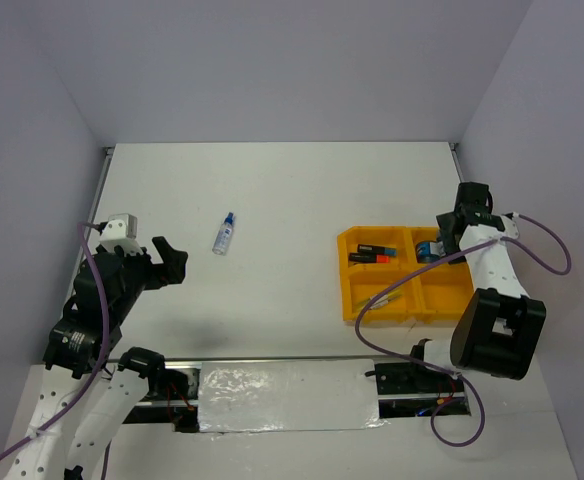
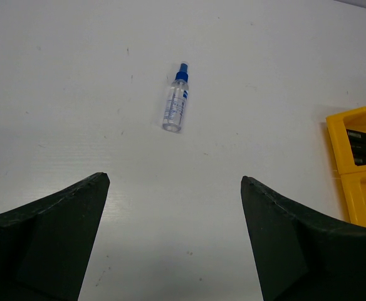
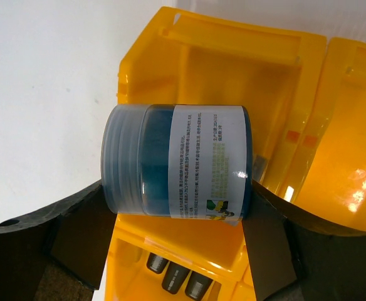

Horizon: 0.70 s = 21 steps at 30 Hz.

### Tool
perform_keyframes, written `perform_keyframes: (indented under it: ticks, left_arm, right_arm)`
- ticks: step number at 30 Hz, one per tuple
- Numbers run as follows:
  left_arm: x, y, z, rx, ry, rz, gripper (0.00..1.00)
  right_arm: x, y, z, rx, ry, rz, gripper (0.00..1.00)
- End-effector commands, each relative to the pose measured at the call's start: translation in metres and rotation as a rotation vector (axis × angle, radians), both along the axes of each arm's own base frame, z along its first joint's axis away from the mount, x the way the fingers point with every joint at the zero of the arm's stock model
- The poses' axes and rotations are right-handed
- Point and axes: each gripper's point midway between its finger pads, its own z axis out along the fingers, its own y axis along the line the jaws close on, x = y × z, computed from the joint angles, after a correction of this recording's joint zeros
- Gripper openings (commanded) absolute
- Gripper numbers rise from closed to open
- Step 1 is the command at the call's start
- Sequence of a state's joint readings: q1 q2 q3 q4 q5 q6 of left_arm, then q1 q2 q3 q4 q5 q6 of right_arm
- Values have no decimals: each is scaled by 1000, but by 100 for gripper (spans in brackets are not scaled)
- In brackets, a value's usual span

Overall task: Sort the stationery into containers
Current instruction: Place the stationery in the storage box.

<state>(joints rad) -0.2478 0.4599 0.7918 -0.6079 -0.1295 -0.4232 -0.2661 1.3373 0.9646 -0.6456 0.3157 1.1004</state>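
Clear plastic spray bottle with a blue cap (image 2: 175, 108), lying flat on the white table (image 2: 57, 94), well apart from the orange-yellow four-compartment plastic tray (image 1: 344, 290) at its 3 o'clock. In the left wrist view it lay at 12 o'clock from the left gripper (image 2: 173, 177), whose jaws stood wide and empty. Its long axis ran 12-to-6, cap away, and the left arm was nearer. The right gripper (image 3: 177, 188) clasped a round blue-white pot (image 3: 177, 163) over the tray.

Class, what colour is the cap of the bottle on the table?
Blue bottle cap; left wrist view shows it best.
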Motion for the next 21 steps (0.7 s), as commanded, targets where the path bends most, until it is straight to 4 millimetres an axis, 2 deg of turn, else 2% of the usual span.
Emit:
perform_keyframes:
  ticks: [1,11,13,18,19,21]
  left_arm:
    - [3,-1,14,-13,-58,0,99]
    - [4,-1,13,-10,-53,1,99]
    - [4,-1,13,-10,-54,1,99]
    - [4,-2,13,-9,-50,-3,99]
    - [4,-2,13,-9,-50,-4,99]
    - [5,-2,13,-9,-50,-3,99]
  right_arm:
    - [14,-8,25,-42,-67,-34,63]
    - [14,-7,12,-21,-39,-38,65]
    - [14,-7,10,-20,-29,-41,77]
    - [15,-8,15,-24,-23,-38,78]
    - [16,-9,17,-28,-26,-40,100]
    - [17,-9,19,-29,-29,-35,100]
